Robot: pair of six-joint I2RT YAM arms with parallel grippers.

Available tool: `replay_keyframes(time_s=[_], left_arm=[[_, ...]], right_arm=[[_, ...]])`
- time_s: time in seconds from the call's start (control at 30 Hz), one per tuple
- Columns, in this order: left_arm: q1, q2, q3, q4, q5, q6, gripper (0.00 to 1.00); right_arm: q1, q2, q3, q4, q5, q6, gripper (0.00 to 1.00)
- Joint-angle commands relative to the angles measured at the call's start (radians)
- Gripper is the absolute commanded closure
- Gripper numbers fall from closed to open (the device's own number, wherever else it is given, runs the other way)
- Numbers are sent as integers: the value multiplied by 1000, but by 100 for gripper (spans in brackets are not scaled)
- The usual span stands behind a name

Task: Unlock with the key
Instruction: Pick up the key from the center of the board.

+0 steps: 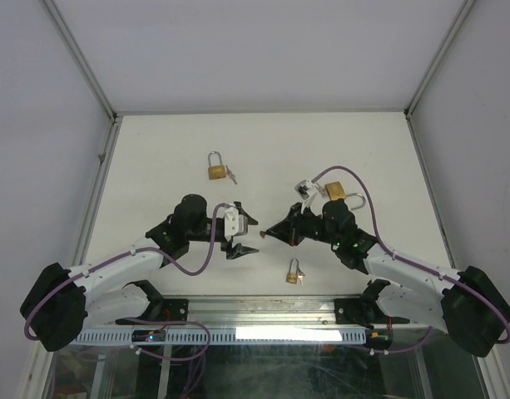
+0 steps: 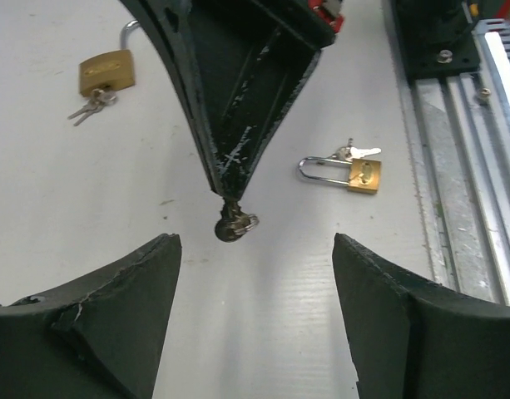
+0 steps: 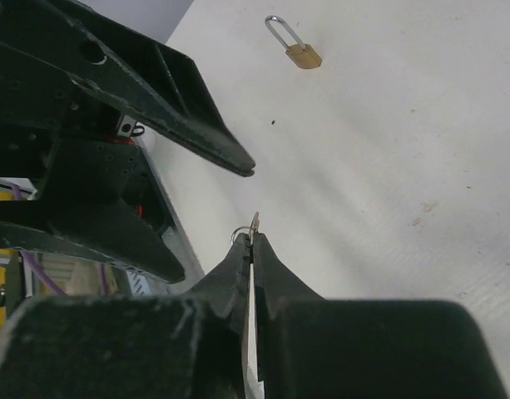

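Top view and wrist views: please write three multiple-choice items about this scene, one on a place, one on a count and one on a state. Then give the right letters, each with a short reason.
1. Where does the near padlock lie?
A. At the far left corner
B. Close to the near edge of the table, between the two arms
C. At the far right corner

2. How many brass padlocks lie on the table?
A. One
B. Three
C. Five

3. In what state is the right gripper?
A. Open and empty
B. Shut on a padlock
C. Shut on a key

Answers:
1 B: the top view shows it low in the picture, between the arm bases.
2 B: besides the near padlock there are the far padlock and the right padlock.
3 C: in the right wrist view, the fingers press together on the key.
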Motion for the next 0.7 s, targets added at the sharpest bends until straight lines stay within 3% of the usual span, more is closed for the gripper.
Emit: replay_keyframes(time_s=[0.0, 0.1, 0.3, 0.53, 0.67], left_arm=[[-36, -3, -12, 188, -153, -76, 26], [-69, 14, -26, 211, -171, -51, 30], [-77, 18, -44, 246, -201, -55, 53], [-78, 28, -40, 265, -188, -63, 72], [-79, 34, -40, 272, -197, -69, 95]], right_arm=[[-1, -13, 81, -8, -11, 137, 100], [0, -10, 97, -31, -17, 138, 100], [-1, -1, 93, -8, -39, 157, 100], [0, 3, 89, 12, -69, 157, 100], [0, 1, 89, 24, -79, 156, 100]])
